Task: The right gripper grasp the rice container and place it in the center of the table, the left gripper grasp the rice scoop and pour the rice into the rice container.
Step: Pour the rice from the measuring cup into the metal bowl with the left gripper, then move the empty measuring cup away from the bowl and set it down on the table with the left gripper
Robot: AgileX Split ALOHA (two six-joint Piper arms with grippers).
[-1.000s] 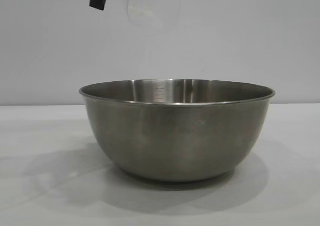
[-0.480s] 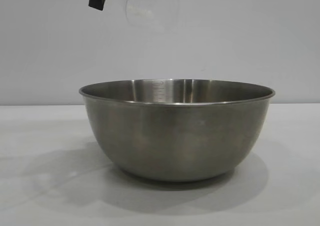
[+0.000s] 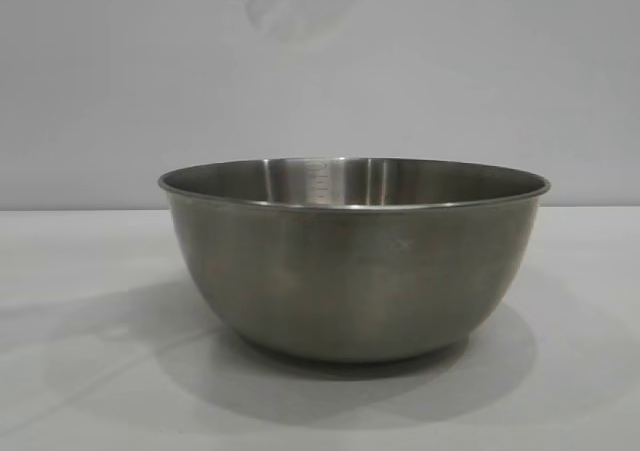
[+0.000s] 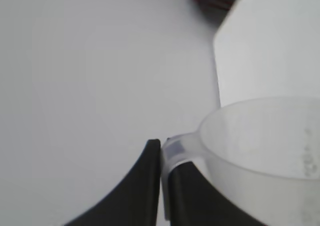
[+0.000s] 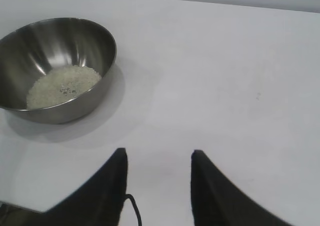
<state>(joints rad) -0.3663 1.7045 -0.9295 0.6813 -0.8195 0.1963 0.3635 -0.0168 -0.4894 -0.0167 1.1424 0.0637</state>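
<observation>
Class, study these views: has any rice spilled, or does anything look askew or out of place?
Nothing stands out. The rice lies inside the rice container, upright on the table, with no visible stray grains. The left gripper grips the rice scoop by its handle; the right gripper is open, apart.

Both grippers have smooth black curved fingers point(image 5: 112, 186), and a thin black cable point(image 5: 134, 208) loops beside one

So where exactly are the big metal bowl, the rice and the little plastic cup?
rice container point(image 3: 350, 271): exterior view, middle of its outer steel side.
rice point(image 5: 62, 85): right wrist view, centre of the white heap inside the bowl.
rice scoop point(image 4: 260, 151): left wrist view, its translucent wall.
</observation>
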